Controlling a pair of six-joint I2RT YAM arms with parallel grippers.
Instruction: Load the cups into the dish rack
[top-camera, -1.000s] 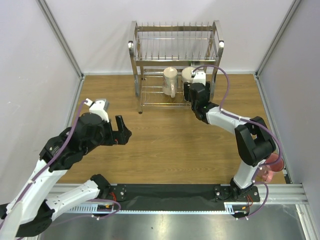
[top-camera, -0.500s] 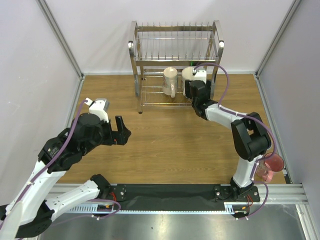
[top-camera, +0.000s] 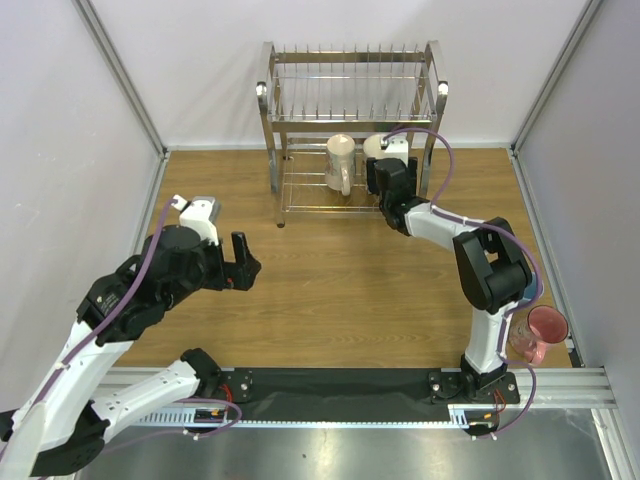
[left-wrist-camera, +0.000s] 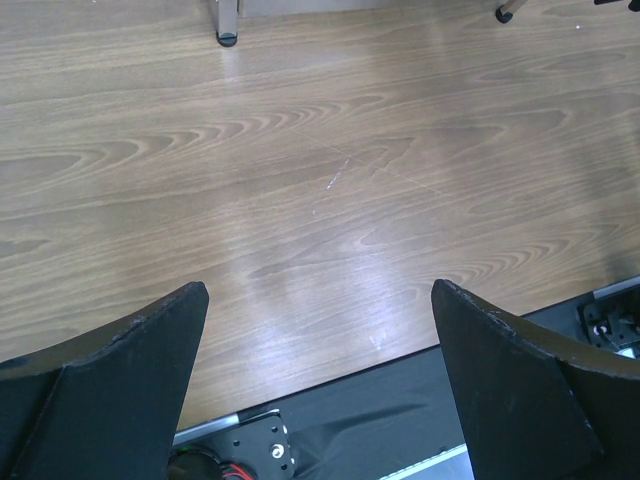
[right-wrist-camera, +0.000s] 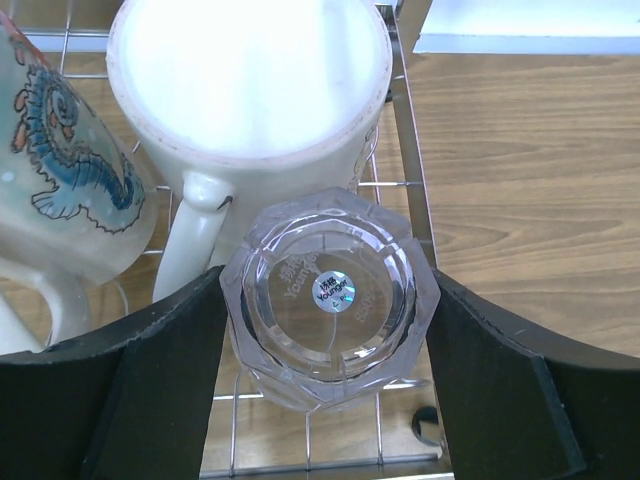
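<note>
Left gripper (left-wrist-camera: 318, 300): jaws at full spread, nothing between them, hanging over bare table (top-camera: 340, 290) well apart from the rack. Idle.

Dish rack (top-camera: 268, 120): stands at the far edge, upper tier with prongs bare. Lower tier holds the taller cream mug (right-wrist-camera: 60, 180), painted side to the wrist view, and just right of it the cream mug (right-wrist-camera: 250, 80), upside down, handle toward the arm.

Right gripper (right-wrist-camera: 328, 300): reaches into the lower tier at its right end, jaws closed part-way on the glass tumbler (right-wrist-camera: 335, 330), one finger against each side. Tumbler sits just in front of the cream mug's handle, above the wire grid. Cannot tell whether its rim rests on the wires yet.

Orientation: tumbler inverted, thick base with sticker facing the wrist camera, mouth toward the wires. Long axis runs roughly upright, along the camera's line of sight.

Step in hand, as I judge it: seating the tumbler. Lower straight along that axis until the rim bears on the wires, keep off the mug handle, open the jaws only once it stands, then back out level.

Pink mug (top-camera: 548, 325): on the table at the near right, by the right arm's base, not yet loaded.
</note>
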